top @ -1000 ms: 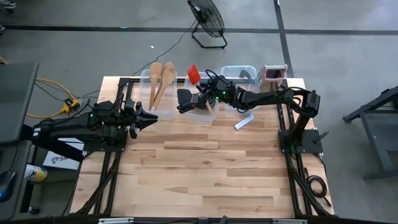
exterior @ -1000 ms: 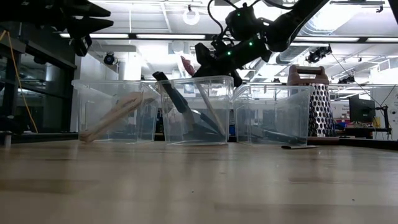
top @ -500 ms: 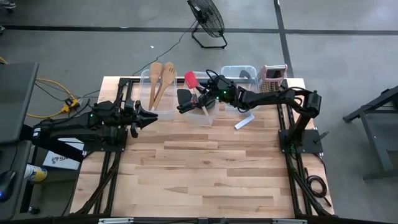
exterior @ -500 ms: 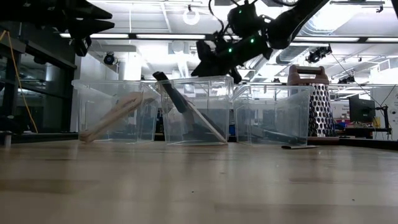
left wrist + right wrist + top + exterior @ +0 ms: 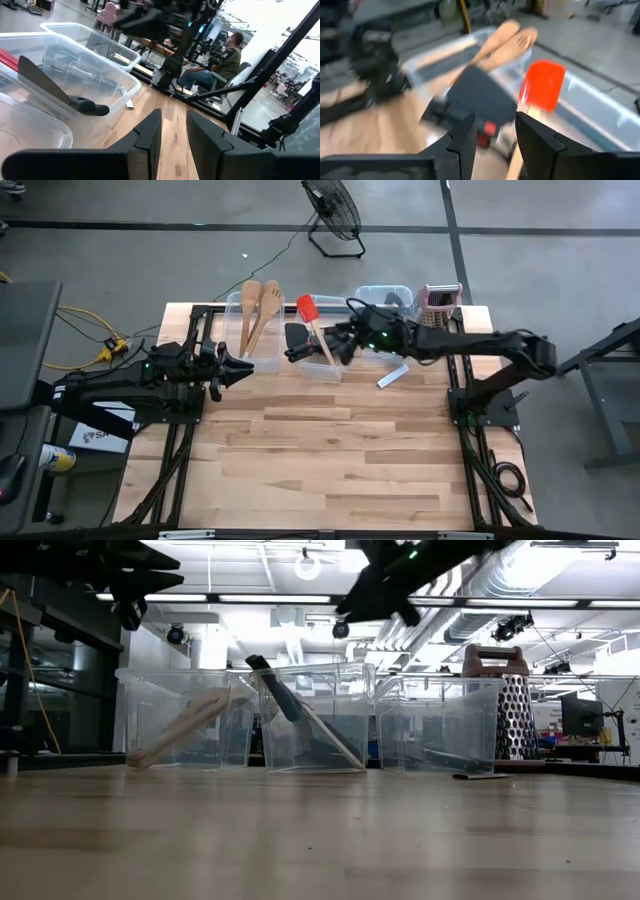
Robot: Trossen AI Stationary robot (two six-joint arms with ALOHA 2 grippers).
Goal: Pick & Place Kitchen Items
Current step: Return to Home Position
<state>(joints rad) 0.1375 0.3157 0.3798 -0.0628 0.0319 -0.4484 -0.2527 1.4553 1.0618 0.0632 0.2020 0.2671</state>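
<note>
Pale wooden bench (image 5: 330, 460) carries three clear bins along its far edge. The red spatula (image 5: 308, 308) leans in the middle bin (image 5: 350, 690), handle down, head above the rim, beside a black turner (image 5: 296, 336); two wooden spoons (image 5: 258, 302) lean in the left bin (image 5: 150, 700). The right arm (image 5: 450, 343) hangs high over the middle bin, jaws apart and empty, so the drop looks finished. The left arm (image 5: 120, 385) waits near the left bin, jaws slightly apart, holding nothing.
</note>
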